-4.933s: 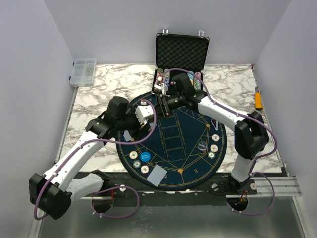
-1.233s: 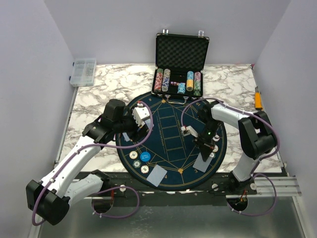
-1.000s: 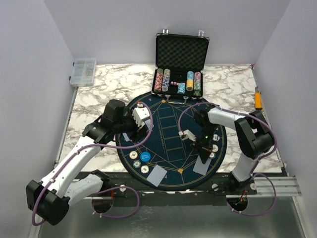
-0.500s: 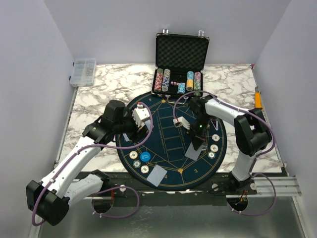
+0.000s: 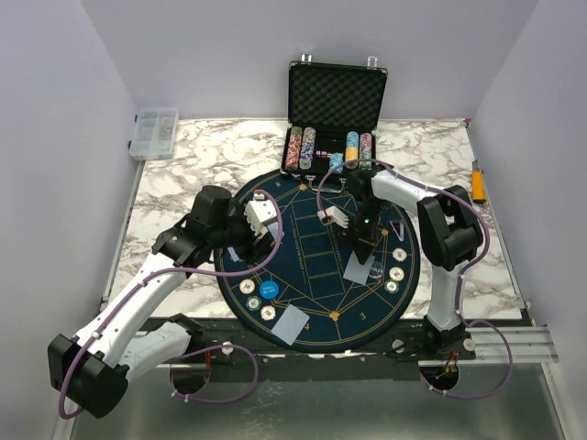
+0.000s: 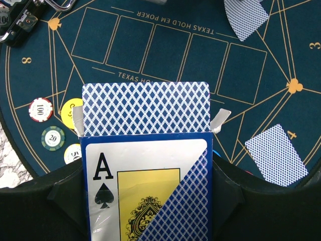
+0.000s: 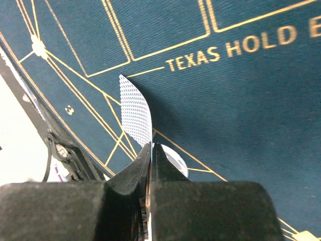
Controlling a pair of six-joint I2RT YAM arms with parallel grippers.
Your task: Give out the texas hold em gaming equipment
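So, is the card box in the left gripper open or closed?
Open: the card box has its side flaps spread, and cards stick out of its top.

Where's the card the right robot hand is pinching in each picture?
Top external: the card hangs from the right gripper, right of the mat's middle.
Left wrist: the card is at the top edge, right of middle.
Right wrist: the card is left of centre, nearly edge-on.
Shared landmark: the gold 3, printed nearby.
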